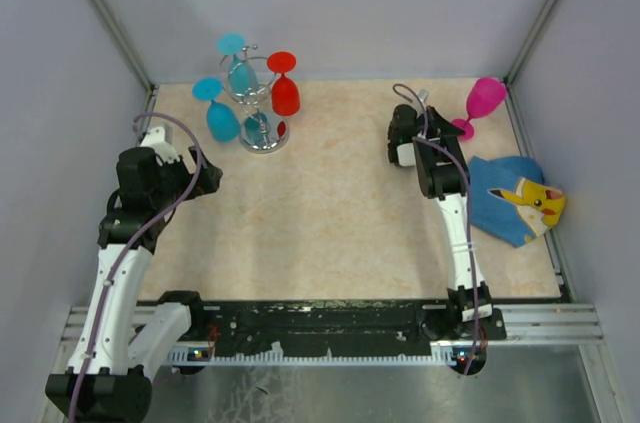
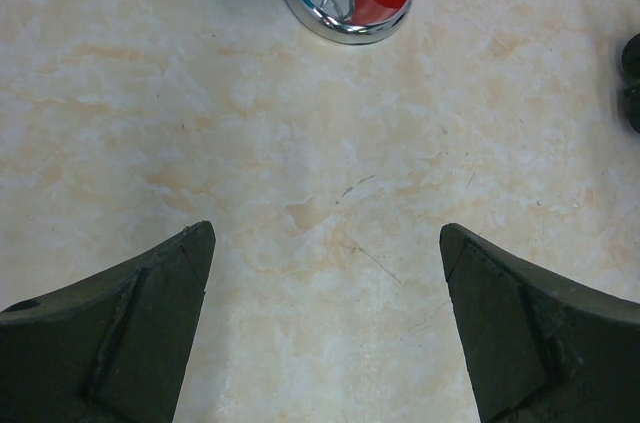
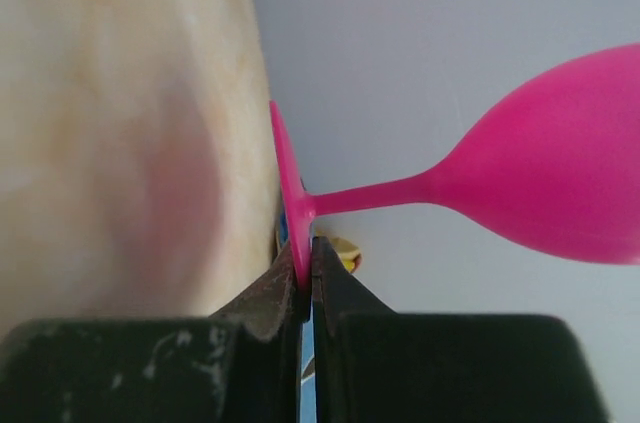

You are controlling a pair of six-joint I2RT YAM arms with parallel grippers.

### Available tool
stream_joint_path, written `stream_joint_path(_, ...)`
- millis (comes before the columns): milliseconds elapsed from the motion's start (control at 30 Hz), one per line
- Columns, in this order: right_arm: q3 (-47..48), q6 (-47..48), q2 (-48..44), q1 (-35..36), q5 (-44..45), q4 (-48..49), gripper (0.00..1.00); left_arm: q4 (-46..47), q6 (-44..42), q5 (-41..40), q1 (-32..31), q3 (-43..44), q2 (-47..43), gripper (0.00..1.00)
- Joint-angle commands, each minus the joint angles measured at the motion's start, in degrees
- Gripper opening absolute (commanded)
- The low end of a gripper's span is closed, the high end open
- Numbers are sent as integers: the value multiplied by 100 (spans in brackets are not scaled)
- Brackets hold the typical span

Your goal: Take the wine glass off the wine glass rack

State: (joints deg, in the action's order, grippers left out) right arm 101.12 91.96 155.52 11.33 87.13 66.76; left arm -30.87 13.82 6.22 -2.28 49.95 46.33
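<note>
Wine glass (image 3: 560,173), pink, is off the wine glass rack (image 1: 262,115) and held by the right tool (image 3: 306,268), whose fingers pinch the rim of its round foot. Stem and bowl project sideways beyond the fingertips, beside the wall at the desk (image 1: 350,203) edge. The left tool (image 2: 325,233) is spread wide and holds nothing. Ahead of it, well apart, the rack stands with two blue glasses (image 1: 222,121) and one red glass (image 1: 285,93) hanging bowl-down.

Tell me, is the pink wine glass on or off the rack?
Off: the pink wine glass is well clear of the wine glass rack, its foot pinched in the right hand.
</note>
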Motion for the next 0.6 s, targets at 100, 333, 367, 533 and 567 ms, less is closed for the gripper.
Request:
stream_joint_path(100,1920,-7773,-591,-47,-2145,-9540,0,107,-43,29,-38,-70,-14,100)
stream_joint_path(333,1959,-7997,-393,-162,-2103,-9684,0,91,-14,41,-46,-45,-3,100)
stream_joint_path(367,1962,-8015,-355,-169,-2104,-9704,0,90,-12,33,-46,-51,-5,100)
stream_joint_path(533,2014,-8010,-303,-170,-2285,-9760,0,84,-9,25,-41,-44,-18,100)
stream_joint_path(567,2010,-7991,-297,-169,-2288,-9758,0,82,1,35,-45,-42,-15,100)
